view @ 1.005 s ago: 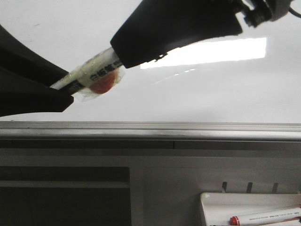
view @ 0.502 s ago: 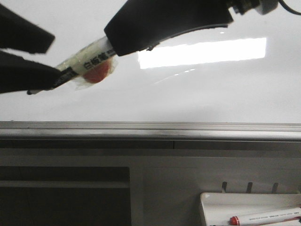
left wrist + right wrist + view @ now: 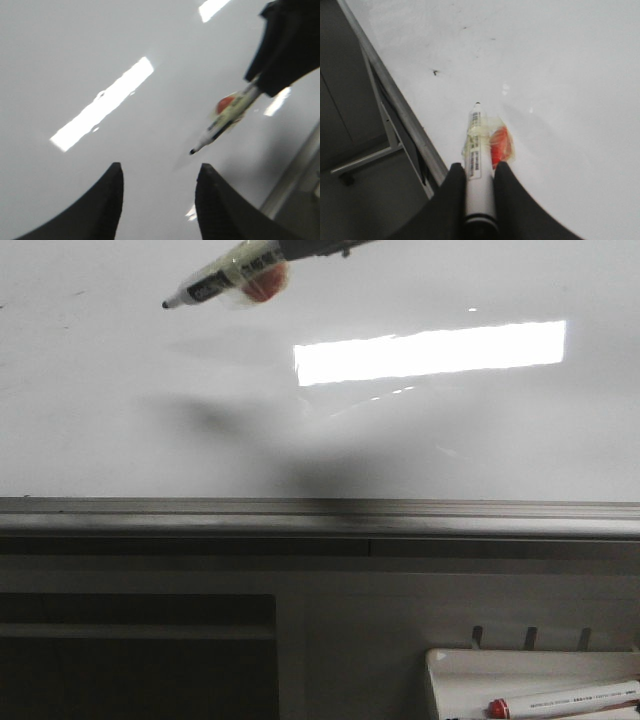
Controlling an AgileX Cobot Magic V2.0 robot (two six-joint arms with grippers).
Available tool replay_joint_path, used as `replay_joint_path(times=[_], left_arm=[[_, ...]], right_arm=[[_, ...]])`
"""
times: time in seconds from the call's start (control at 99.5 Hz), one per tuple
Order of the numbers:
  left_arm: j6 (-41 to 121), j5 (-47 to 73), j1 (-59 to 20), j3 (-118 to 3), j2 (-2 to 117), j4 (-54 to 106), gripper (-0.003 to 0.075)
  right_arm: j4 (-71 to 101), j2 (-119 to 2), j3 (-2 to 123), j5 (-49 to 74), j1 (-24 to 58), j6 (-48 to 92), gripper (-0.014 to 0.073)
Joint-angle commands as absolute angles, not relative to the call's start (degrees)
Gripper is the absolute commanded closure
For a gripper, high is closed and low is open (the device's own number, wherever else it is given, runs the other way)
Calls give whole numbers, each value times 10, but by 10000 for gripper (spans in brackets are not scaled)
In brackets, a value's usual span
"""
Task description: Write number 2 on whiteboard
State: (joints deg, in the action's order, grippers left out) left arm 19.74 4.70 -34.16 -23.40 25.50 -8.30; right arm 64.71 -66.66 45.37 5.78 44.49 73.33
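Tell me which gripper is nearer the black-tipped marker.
Right: the right gripper is clamped around the marker. The left gripper is open and apart from it, over the whiteboard.

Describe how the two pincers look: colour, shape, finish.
Both are matte black. The left pincer has two broad fingers curving up to rounded tips. The right pincer has similar smooth, rounded black fingers. No cables, markings or sleeves show in these views.

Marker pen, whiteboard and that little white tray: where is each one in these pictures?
marker pen (image 3: 479, 150): right wrist view, on its taped barrel.
whiteboard (image 3: 420, 440): front view, on bare glossy surface.
white tray (image 3: 452, 676): front view, on its left rim.
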Motion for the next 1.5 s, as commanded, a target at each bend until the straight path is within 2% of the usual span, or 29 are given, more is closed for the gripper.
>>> replay_joint_path(times=[0.0,0.08,0.191,0.332,0.663,0.874,1.196,1.487], left_arm=[[182,5,-268,-251,251,-25,488],[174,-5,-182,-251,251,41,493],[174,-12,-86,-251,251,99,492],[174,-12,-17,-251,251,118,493],[174,-20,-12,-251,251,118,493],[174,-20,-12,-251,251,118,494],[174,-20,-12,-251,251,118,494],[174,-20,-12,-251,251,117,494]], right_arm=[[654,-657,473,-15,467,738,664],[654,-657,473,-60,482,738,664],[654,-664,487,-42,483,738,664],[654,-690,519,-44,477,738,664],[656,-739,552,21,422,738,664],[656,-757,552,19,420,738,664],[644,-759,552,-75,420,738,664],[669,-718,510,-99,399,738,664]])
